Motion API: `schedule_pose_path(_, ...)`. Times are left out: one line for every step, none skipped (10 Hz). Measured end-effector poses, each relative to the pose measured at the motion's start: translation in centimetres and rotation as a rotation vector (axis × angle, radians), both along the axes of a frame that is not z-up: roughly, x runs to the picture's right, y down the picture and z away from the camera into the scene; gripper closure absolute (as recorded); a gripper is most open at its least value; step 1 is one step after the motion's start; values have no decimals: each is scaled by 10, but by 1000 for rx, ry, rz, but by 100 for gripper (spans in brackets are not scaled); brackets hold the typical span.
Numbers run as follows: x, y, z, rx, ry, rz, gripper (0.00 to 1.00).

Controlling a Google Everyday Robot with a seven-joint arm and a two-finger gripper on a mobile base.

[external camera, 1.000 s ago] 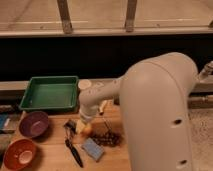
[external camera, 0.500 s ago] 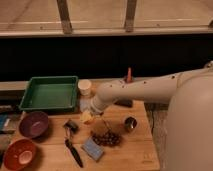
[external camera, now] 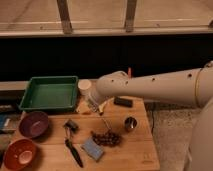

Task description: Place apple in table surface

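A white robot arm reaches left over a wooden table [external camera: 131, 150]. Its end effector [external camera: 94, 105] is closed high above the table, just beside a green tray [external camera: 49, 93].

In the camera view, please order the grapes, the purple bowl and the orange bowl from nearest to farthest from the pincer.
The pincer hangs right of the green tray.
1. grapes, toward the front edge
2. purple bowl, left side
3. orange bowl, front left corner
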State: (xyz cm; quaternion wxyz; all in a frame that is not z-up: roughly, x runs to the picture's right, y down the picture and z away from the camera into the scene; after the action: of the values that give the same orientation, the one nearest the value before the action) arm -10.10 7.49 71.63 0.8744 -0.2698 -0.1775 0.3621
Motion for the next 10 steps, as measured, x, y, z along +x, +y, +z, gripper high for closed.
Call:
schedule_pose_path(1,0,0,9,6,-1,100)
schedule_pose_path(3,1,1,10,11,0,100)
schedule_pose_path(5,3,5,5,19,0,100)
schedule_pose_path(3,9,11,-9,24,-6,100)
schedule_pose_path(-3,18,21,-32,27,-18,100)
schedule_pose_path(-8,28,30,-56,29,-30,100)
schedule_pose_path(-14,39,41,-86,26,-37,100)
schedule_pose_path(-19,48,50,-113,23,-39,100)
schedule_pose_path(-22,62,66,-158,27,-44,100)
schedule_pose_path(-24,70,74,-185,34,-49,100)
